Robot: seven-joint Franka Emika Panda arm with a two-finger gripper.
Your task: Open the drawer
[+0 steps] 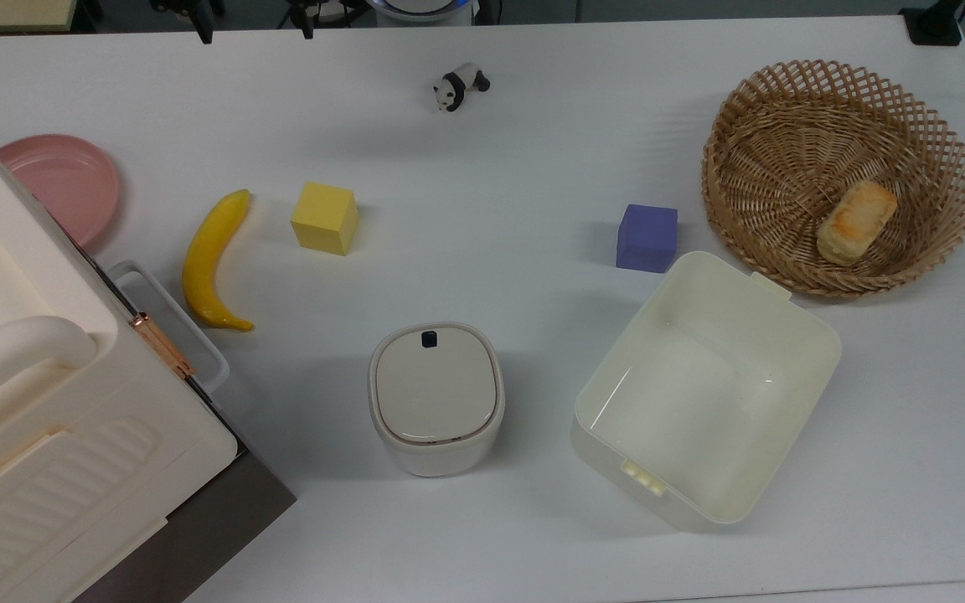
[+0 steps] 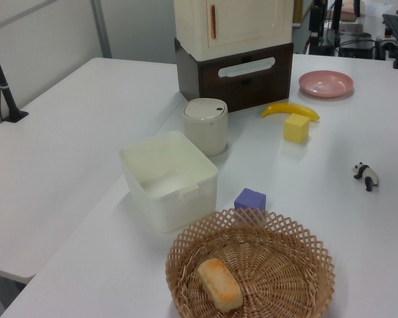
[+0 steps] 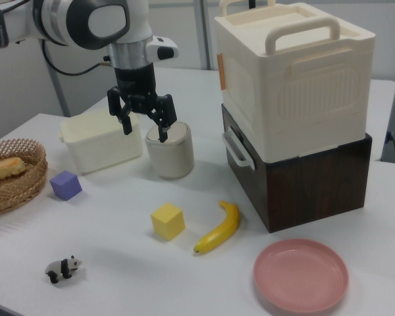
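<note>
The drawer (image 2: 252, 83) is the dark brown box under a cream case, and it is closed. Its white loop handle (image 2: 247, 67) sticks out from the front panel. In the right view the handle (image 3: 235, 151) faces the right view's left, and in the top view the handle (image 1: 171, 322) juts out toward the top view's right. My gripper (image 3: 145, 131) hangs open above the table, left of the drawer in the right view, in front of the lidded canister (image 3: 170, 150). Nothing is between its fingers.
A cream case (image 3: 289, 79) with a rose-gold latch sits on the drawer unit. In front of the drawer lie a banana (image 1: 208, 260), a yellow cube (image 1: 324, 218) and a pink plate (image 1: 59, 184). Farther off are a cream bin (image 1: 704, 385), a purple cube (image 1: 647, 237), a basket (image 1: 838, 172) and a toy panda (image 1: 459, 86).
</note>
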